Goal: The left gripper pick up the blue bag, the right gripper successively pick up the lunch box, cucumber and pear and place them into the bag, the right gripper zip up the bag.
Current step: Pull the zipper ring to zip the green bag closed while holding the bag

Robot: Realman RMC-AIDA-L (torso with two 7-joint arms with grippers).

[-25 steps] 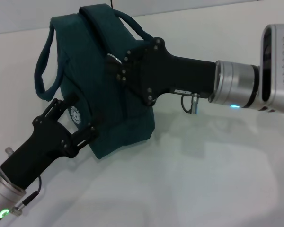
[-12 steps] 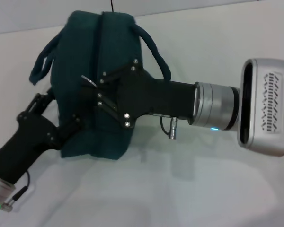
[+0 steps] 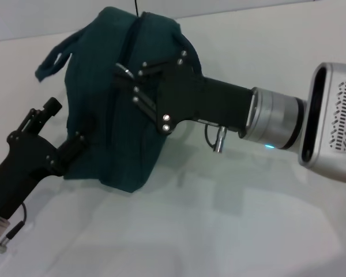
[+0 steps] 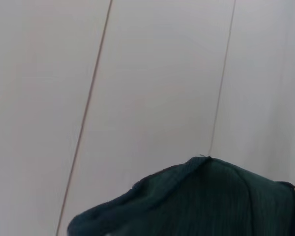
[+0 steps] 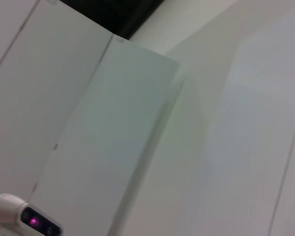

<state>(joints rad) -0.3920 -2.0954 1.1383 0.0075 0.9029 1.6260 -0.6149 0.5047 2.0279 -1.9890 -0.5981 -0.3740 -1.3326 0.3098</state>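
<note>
Head view: my right end effector (image 3: 127, 81) sits at the zip line on top of the blue bag (image 3: 106, 135), apparently pinching the silver pull; I judge the zipping step is underway, and next I must draw the pull along the seam. My left end effector (image 3: 75, 147) is open beside the bag's side above the table (image 3: 230, 231).

Left wrist view: mostly white wall, with teal fabric (image 4: 211, 201) along the bottom; no writing readable.

Right wrist view: neither bag nor writing.

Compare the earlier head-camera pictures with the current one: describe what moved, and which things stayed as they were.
The blue bag turned, so its round white logo no longer shows, and its left handle rose. The right gripper moved left along the bag's top at the zip line, then rose slightly. The left gripper slid left. Both grippers stayed at the bag; the white table is unchanged.
</note>
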